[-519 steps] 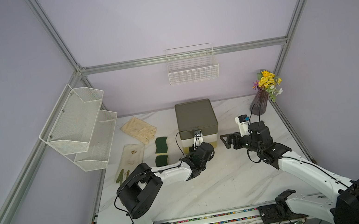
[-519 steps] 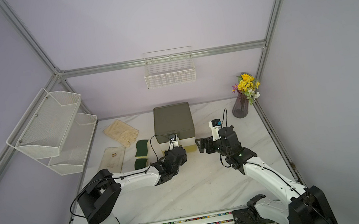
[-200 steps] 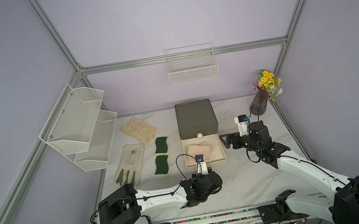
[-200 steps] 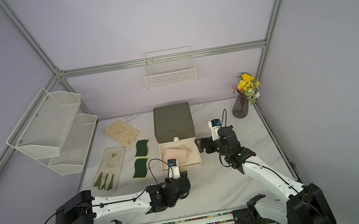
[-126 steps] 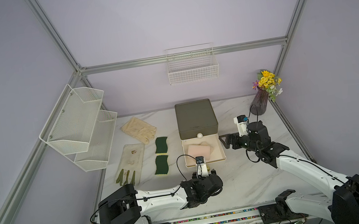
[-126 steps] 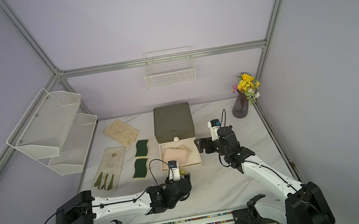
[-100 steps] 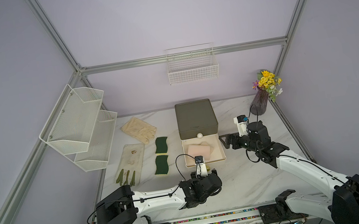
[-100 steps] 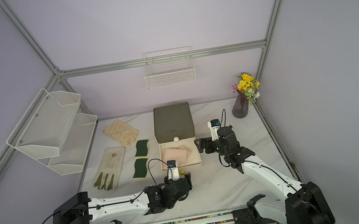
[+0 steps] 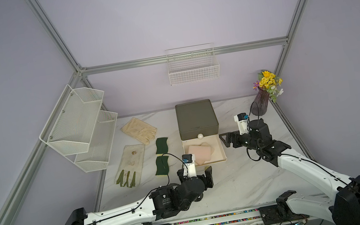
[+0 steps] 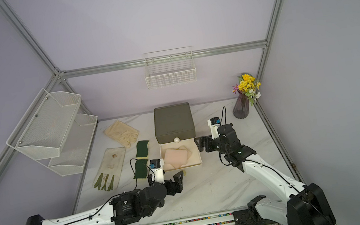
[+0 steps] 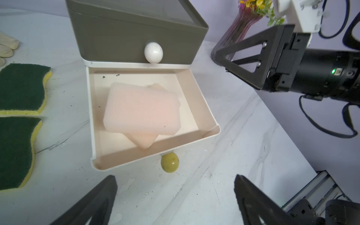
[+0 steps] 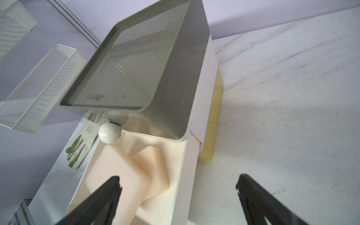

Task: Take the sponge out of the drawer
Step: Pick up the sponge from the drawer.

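The cream drawer stands pulled out of the olive-grey cabinet. A pale pink sponge lies in it on top of a second one, as the left wrist view and the right wrist view both show. My left gripper is open and empty above the table just in front of the drawer's yellow-green knob, apart from it. My right gripper is open at the drawer's right wall, both fingers to the right of the sponge.
Two green-and-yellow scouring pads lie left of the drawer. Beyond them are a cream glove and a glove with green fingers. A vase of flowers stands back right. A white mesh shelf hangs on the left.
My left gripper pulled the drawer open earlier, and within the last second it let go of the yellow-green knob and opened wide. The right gripper stayed open beside the drawer.
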Motion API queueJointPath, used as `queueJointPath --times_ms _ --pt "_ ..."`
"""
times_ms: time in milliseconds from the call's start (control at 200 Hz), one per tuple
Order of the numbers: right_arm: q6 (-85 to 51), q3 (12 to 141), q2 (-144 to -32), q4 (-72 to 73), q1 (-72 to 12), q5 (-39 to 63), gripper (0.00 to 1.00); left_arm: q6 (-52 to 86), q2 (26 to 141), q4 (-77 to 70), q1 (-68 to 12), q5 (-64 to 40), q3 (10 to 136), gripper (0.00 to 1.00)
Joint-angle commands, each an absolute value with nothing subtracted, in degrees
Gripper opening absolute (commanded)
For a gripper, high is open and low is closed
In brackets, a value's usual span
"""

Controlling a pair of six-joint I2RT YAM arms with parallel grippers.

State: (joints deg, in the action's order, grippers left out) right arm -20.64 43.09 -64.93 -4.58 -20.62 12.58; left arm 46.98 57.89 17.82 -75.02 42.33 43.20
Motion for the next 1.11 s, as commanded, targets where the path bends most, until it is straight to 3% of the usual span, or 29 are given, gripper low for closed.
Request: queueJointPath --times_ms 0,135,340,610,815,1100 --pt "-19.4 46.7 -65.3 -7.5 -20.5 12.9 0.97 40.9 53.3 21.1 -74.9 49.8 42.2 1.0" --pt "-20.3 50.3 -65.2 -11.0 -20.6 13.6 0.97 38.9 49.3 20.8 -71.0 50.2 40.4 1.0" --pt "-19.9 55.1 -64.9 -16.1 -23.8 12.8 0.97 37.1 48.3 18.7 -57.6 34.2 38.7 1.0" --pt "-8.6 61.8 -68.7 -20.1 -33.8 13.3 0.97 33.3 49.9 23.2 -42.6 20.8 41.8 1.0" --pt "1.4 66.7 -73.6 -24.3 -35.9 14.5 0.97 29.6 50.1 24.1 -32.2 8.8 42.9 1.0" --pt "17.2 71.5 -78.6 -33.0 -37.4 13.7 0.97 23.4 52.2 25.0 -25.9 -1.7 45.8 1.0"
